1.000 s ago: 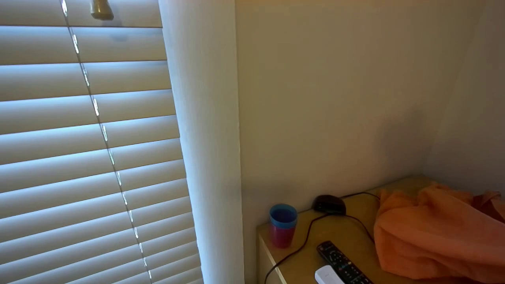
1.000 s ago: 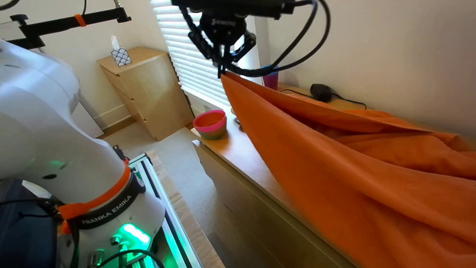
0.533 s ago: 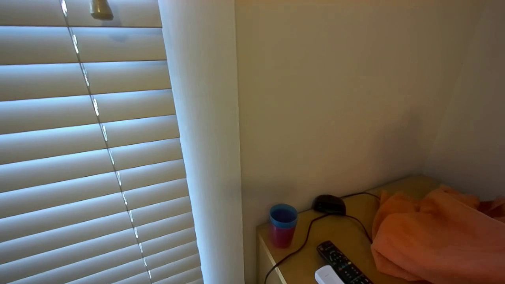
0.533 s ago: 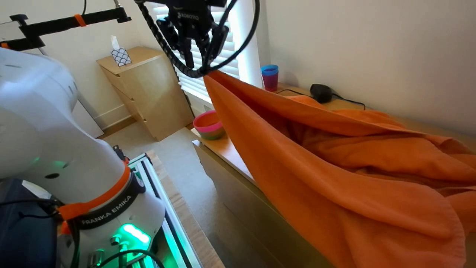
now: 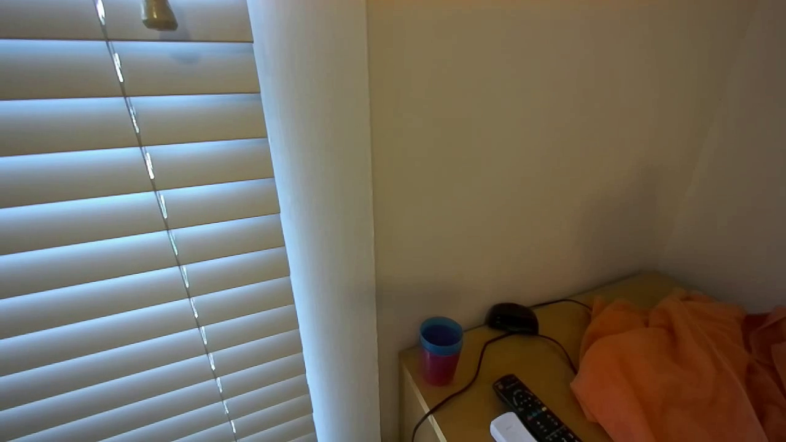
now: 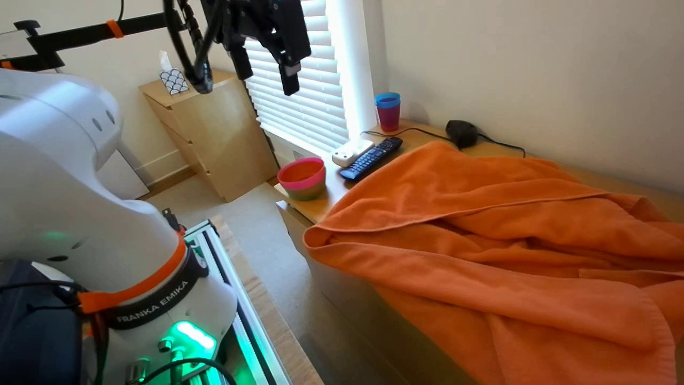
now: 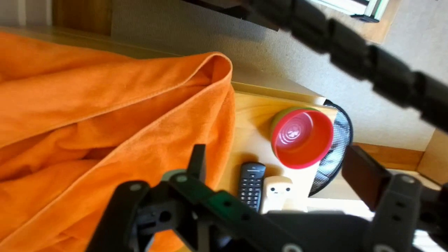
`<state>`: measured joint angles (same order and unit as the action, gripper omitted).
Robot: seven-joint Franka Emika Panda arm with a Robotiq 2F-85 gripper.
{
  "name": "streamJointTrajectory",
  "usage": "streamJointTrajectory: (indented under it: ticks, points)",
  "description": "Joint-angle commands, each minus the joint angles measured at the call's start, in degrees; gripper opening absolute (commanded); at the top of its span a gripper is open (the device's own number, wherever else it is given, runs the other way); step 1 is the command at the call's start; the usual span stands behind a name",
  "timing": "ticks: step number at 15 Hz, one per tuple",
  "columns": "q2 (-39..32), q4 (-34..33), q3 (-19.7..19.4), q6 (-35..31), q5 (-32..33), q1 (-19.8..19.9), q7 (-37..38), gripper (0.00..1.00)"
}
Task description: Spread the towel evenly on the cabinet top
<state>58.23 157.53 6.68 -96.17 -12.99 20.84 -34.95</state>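
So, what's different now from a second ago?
The gripper has let go of the towel and moved leftward in an exterior view, its jaws open. The towel's raised end has dropped to the front edge of the cabinet top, bringing the remote into plain sight in that view. The bowl, cup and remote stayed put.

In an exterior view, the gripper (image 6: 267, 79), jaws now parted, is hanging clear of the orange towel (image 6: 481, 240), toward its 10 o'clock; the once-raised 9 o'clock corner is lying low, apparently jutting past the cabinet top (image 6: 334, 190), and uncovering a remote (image 6: 371, 159) and white object (image 6: 350, 152).
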Motion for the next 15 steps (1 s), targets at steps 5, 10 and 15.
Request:
streamJointTrajectory:
  ticks: [5,10,15]
  points:
    - [0.09,-0.07,1.79,-0.49,0.91,7.32,2.2,1.0]
    - [-12.33,-1.57,-11.12,-14.0,8.07,-3.95,10.64,1.0]
    - [-27.88,-8.35,-26.17,-21.17,7.71,-7.77,6.52,1.0]
